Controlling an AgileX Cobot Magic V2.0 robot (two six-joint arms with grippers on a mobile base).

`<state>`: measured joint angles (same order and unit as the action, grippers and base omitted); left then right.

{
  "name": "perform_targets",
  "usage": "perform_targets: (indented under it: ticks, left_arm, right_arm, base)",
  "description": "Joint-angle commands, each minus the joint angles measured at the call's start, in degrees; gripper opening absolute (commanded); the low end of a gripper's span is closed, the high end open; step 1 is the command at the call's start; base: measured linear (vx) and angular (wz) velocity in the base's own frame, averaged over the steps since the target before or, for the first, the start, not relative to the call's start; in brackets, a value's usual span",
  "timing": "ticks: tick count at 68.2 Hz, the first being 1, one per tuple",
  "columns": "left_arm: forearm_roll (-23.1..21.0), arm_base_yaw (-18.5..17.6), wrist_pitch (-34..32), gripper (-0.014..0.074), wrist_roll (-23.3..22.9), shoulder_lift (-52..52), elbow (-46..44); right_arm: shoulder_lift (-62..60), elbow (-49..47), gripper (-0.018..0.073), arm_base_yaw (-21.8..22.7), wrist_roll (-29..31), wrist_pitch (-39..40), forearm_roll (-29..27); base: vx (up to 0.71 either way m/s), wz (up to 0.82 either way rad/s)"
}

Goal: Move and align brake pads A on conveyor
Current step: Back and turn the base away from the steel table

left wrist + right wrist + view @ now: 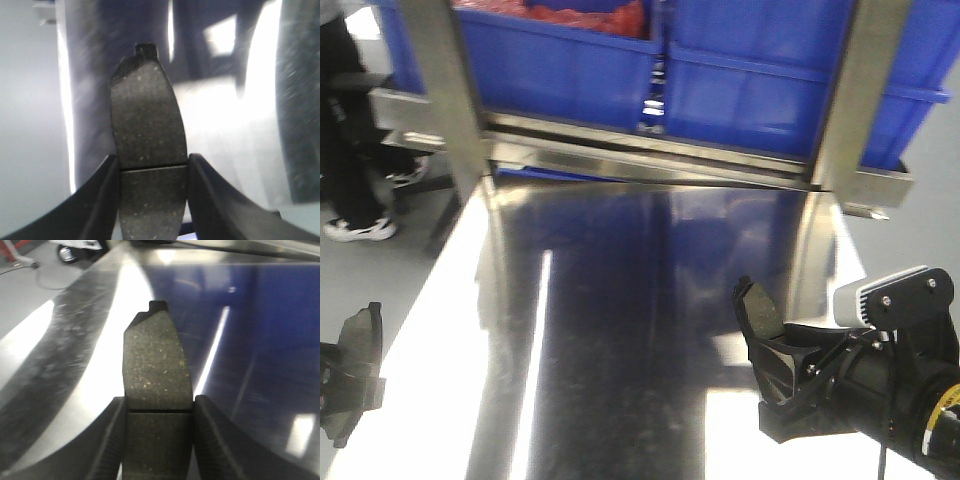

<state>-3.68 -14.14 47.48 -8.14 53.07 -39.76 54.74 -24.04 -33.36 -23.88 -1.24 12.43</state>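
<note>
One brake pad (147,130) stands up in the middle of the left wrist view. Its grainy face looks at the camera, and its groove sits right between the fingers. The left gripper (152,159) is pinched tight on its two sides. A second brake pad (157,370) stands the same way in the middle of the right wrist view. The right gripper (160,401) is pinched tight on that one too.

In the front view the two grippers are at the lower left and lower right, well apart, over the shiny steel table (620,300). Blue bins (560,70) sit along the top of that view.

A dark grainy strip (300,100) runs down the right edge of the left wrist view. It may be the conveyor, but I cannot tell.

I think this is the carrying part of the job. Two pads are picked up, and no pad shows as set down or lined up yet. The other two pads are not in view.
</note>
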Motion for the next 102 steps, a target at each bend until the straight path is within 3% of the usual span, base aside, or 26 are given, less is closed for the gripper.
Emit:
perform_targets:
  ticks: [1,102]
  left_arm:
    - [-0.27,-0.25,-3.30,0.0185,0.01,-0.83,-1.28]
    - [-0.27,-0.25,-3.19,0.0185,0.01,-0.83,-1.28]
  right_arm:
    - [-0.92,-1.78,0.0067,0.22,0.57,5.63,0.74]
    - [-0.92,-1.78,0.0067,0.22,0.57,5.43,0.74]
  base:
    - [-0.14,0.54]
    - [-0.07,0.60]
